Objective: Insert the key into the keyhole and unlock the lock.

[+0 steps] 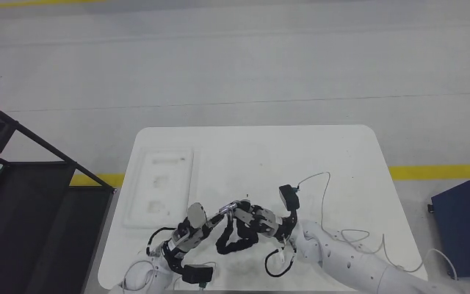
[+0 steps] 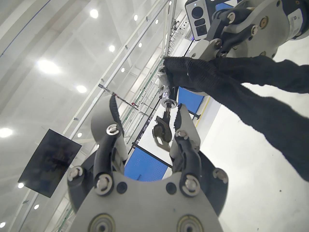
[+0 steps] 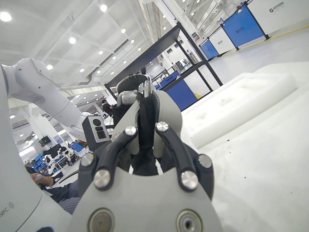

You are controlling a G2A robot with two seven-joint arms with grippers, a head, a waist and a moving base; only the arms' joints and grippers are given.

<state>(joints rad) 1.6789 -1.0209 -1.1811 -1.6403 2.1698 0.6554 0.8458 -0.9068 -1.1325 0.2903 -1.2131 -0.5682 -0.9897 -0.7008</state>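
Standing off the left edge of the bench [image 1: 330, 162] is a black metal rack [image 1: 44, 198]. On the left part of the bench lies a white foam tray [image 1: 158, 187] with shallow moulded recesses. Right of the tray, near the front edge, the left gripper [image 2: 147, 107] is raised off the surface with its jaws released and spread wide. Between them hangs the key [image 2: 162, 131], its dark, woven-pattern head just beside one finger [image 2: 184, 126]. Whether it touches that finger cannot be told, and the other finger is well apart from it. The key's blade runs into a round silver end of the lock [image 2: 169, 102], so the key sits in the lock. Next to the right, the lock is held in the air over the front middle of the bench by the right gripper [image 3: 144, 92], whose bare grey jaws are clenched on the lock's body. A thin white cable [image 1: 316, 180] loops over the bench farther right.
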